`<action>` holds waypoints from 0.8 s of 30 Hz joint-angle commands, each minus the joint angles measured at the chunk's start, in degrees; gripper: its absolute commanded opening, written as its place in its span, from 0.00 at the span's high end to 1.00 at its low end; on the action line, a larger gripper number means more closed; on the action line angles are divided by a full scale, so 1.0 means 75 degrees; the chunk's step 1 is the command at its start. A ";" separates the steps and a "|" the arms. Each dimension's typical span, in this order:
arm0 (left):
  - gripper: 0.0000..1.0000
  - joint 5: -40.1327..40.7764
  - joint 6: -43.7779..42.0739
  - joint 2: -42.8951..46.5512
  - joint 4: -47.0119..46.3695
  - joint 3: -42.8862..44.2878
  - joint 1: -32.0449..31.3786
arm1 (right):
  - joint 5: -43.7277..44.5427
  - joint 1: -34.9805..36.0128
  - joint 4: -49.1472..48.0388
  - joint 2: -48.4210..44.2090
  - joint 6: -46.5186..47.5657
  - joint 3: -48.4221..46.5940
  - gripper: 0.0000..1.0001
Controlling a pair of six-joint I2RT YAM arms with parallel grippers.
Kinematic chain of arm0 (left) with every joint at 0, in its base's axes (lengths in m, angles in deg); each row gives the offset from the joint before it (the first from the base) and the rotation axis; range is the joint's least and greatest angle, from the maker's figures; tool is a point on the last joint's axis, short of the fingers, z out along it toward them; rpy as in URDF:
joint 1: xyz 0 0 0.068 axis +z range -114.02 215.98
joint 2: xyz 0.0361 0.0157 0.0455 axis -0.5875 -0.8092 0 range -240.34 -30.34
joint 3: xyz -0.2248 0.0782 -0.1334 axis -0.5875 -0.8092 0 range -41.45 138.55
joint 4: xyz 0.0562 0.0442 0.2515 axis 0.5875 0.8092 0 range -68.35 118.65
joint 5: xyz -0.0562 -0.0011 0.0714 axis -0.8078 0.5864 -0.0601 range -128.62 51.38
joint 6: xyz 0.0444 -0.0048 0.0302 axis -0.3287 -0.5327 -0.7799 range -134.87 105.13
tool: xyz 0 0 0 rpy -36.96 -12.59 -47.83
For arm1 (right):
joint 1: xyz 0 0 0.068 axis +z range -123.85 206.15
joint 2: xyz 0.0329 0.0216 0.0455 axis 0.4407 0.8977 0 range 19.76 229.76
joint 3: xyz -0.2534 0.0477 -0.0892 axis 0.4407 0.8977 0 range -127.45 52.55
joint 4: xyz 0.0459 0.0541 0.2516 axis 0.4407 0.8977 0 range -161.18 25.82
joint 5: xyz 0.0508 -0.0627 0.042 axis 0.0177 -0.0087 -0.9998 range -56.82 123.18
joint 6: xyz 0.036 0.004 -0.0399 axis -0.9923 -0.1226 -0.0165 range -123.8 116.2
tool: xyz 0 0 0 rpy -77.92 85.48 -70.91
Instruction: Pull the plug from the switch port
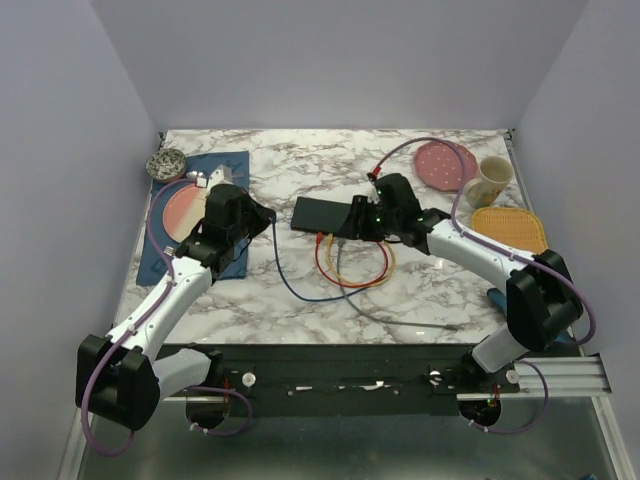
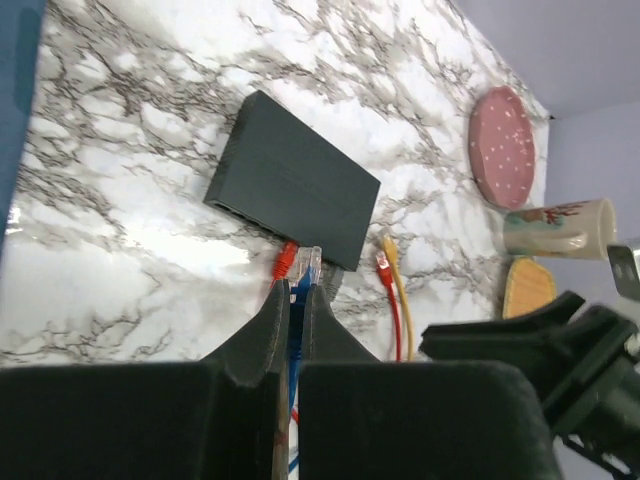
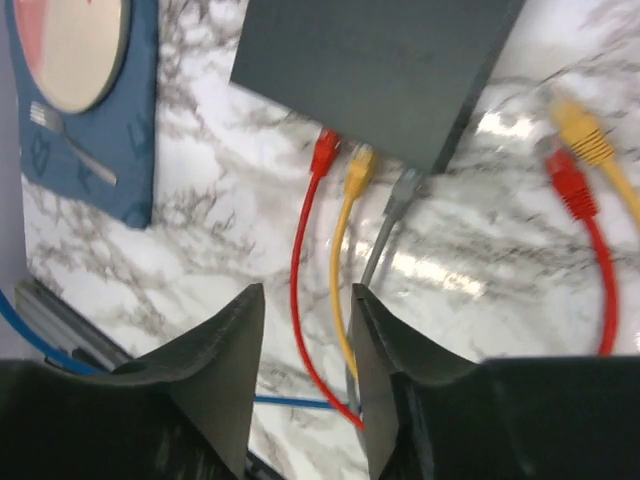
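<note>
The switch [image 1: 318, 212] is a flat black box lying mid-table, also in the left wrist view [image 2: 295, 180] and the right wrist view [image 3: 380, 70]. A red plug [image 3: 324, 152], a yellow plug [image 3: 360, 165] and a grey plug [image 3: 403, 190] sit in its near edge. My left gripper [image 2: 296, 288] is shut on a blue cable just behind its clear plug [image 2: 310, 260], held left of the switch [image 1: 268, 215] and apart from it. My right gripper [image 3: 306, 292] hangs open over the plugged red and yellow cables, at the switch's right end [image 1: 354, 220], gripping nothing.
A loose red plug [image 3: 565, 180] and a loose yellow plug [image 3: 578, 128] lie right of the switch. At the back right are a pink plate [image 1: 445, 165], a mug [image 1: 490, 180] and a yellow woven mat [image 1: 510, 228]. A blue placemat [image 1: 228, 165] with a plate lies at the left.
</note>
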 commanded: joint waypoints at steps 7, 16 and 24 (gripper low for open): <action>1.00 0.0179 -0.0646 -0.0050 0.0962 0.0295 -0.0010 | -0.1552 0.2016 -0.1996 -0.0658 0.1192 0.0827 0.16; 1.00 0.0073 -0.0646 0.0138 0.1032 0.0130 -0.0033 | -0.1260 0.2966 -0.2056 0.0220 0.1860 0.0231 0.01; 1.00 -0.0067 -0.0600 0.0348 0.1172 0.0107 -0.0045 | -0.1318 0.3481 -0.1728 0.1508 0.2094 -0.0649 0.08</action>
